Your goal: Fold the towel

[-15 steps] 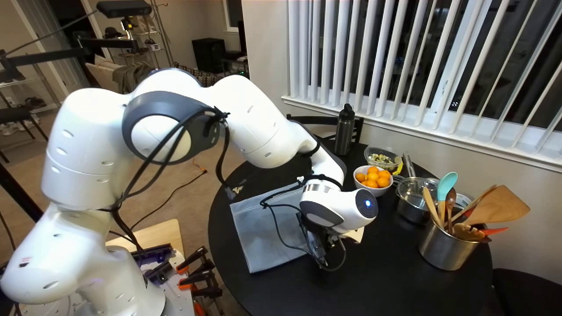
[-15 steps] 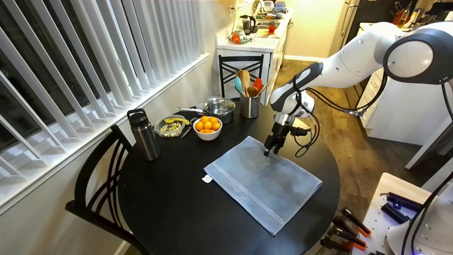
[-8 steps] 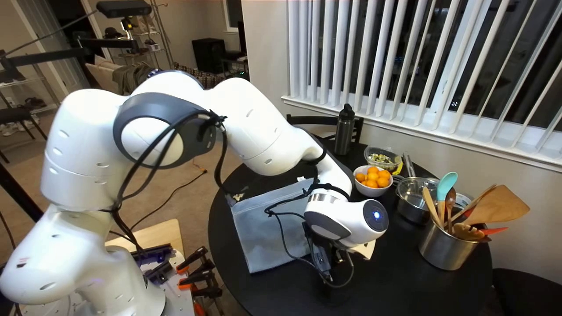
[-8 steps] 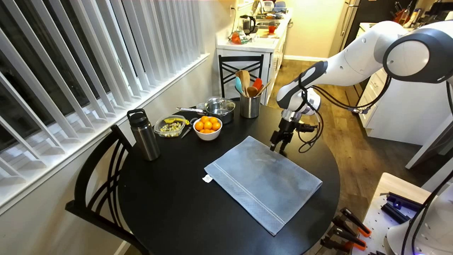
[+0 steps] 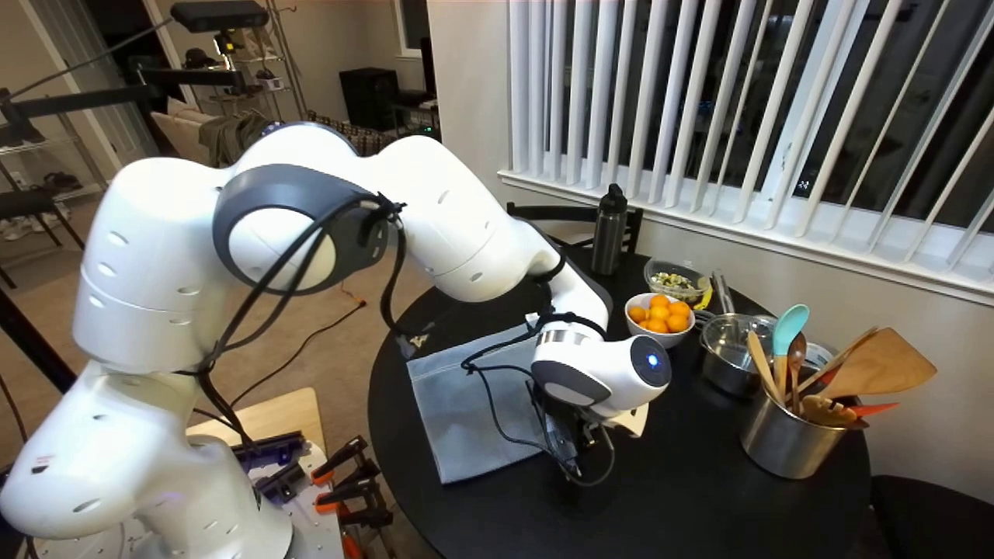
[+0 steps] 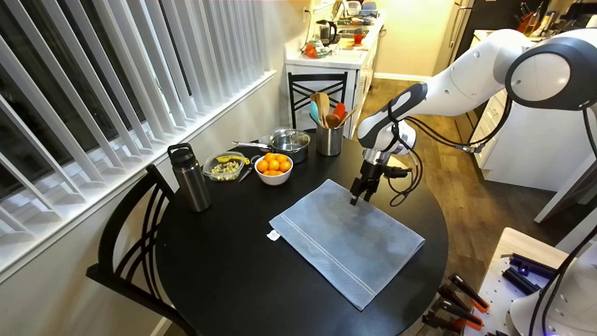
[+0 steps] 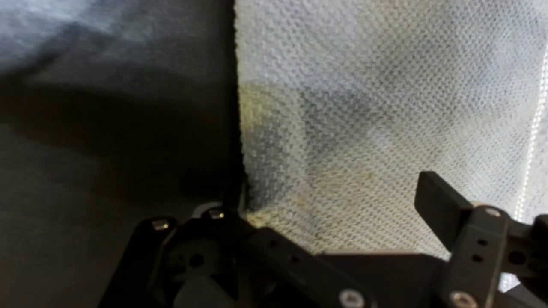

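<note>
Your end effector has moved back over the blue-grey towel, fingers wide apart, holding nothing; slide one beneath its edge before closing.

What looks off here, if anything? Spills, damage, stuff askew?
No obvious spill or damage. Slightly odd: darker blotches on the towel near the gripper, in an exterior view; stain, damp or shadow, can't tell. Also, the white tag sticks out past the towel's edge near a corner.
</note>
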Tool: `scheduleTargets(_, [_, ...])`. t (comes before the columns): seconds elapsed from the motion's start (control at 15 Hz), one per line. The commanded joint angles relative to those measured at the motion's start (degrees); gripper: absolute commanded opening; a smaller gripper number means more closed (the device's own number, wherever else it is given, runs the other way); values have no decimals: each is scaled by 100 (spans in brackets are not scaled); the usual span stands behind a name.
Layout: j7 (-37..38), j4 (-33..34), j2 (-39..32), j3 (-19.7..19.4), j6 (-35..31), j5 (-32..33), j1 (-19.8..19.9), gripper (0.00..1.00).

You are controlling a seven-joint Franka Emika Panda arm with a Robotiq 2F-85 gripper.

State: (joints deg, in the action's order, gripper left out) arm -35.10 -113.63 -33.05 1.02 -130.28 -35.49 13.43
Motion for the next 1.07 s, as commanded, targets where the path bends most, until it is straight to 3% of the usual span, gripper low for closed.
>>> scheduleTargets(0.0, [232, -138, 67, 168, -130, 235, -152, 100])
scheduleTargets(0.53, [394, -140, 68, 198, -102, 352, -71, 100])
scheduleTargets(0.67, [392, -173, 87, 195, -112, 312, -20, 74])
scheduleTargets(1.0, [461, -242, 175, 117, -136, 281, 146, 41])
